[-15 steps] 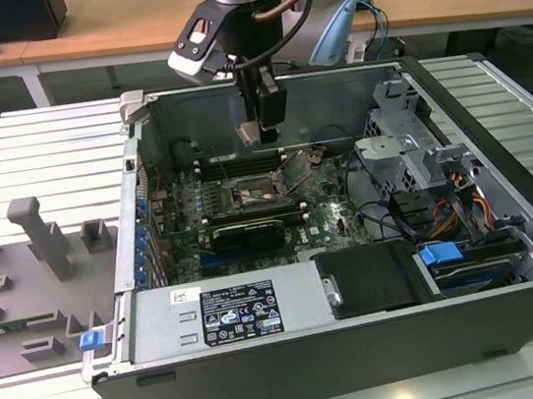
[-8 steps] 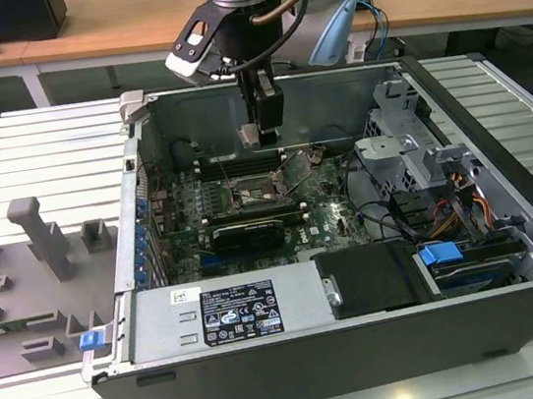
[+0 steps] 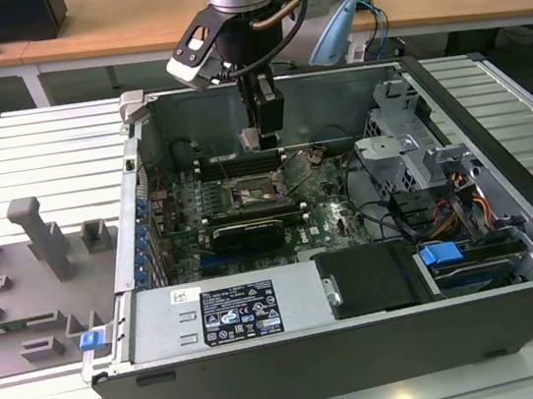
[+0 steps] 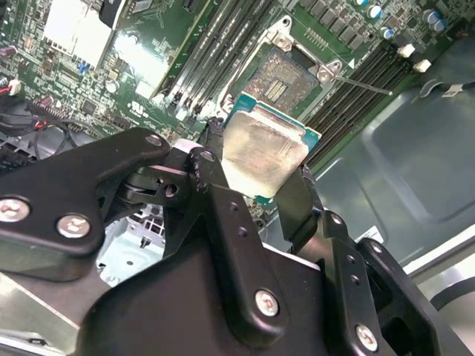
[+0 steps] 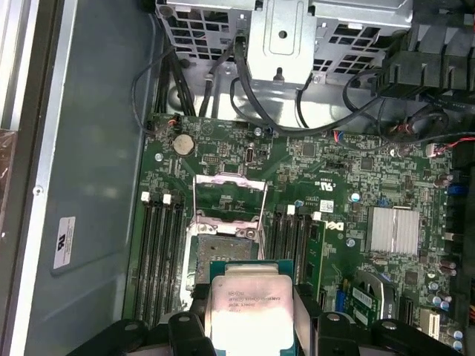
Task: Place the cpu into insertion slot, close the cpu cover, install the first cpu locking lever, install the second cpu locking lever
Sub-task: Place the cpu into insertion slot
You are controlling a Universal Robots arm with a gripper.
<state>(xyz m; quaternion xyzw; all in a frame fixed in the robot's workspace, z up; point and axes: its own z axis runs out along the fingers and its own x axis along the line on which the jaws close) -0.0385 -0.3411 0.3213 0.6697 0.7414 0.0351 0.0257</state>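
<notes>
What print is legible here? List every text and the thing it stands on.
Black-and-white label on the grey power supply box, exterior view: too small to read.
White sticker on the grey case wall, first wrist view: blurred.
Faint print on the pale square metal-topped cpu held by the black gripper: too faint to read.
Nothing can be quoted.

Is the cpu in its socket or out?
Out: the gripper grips the cpu above the bare socket.
</notes>
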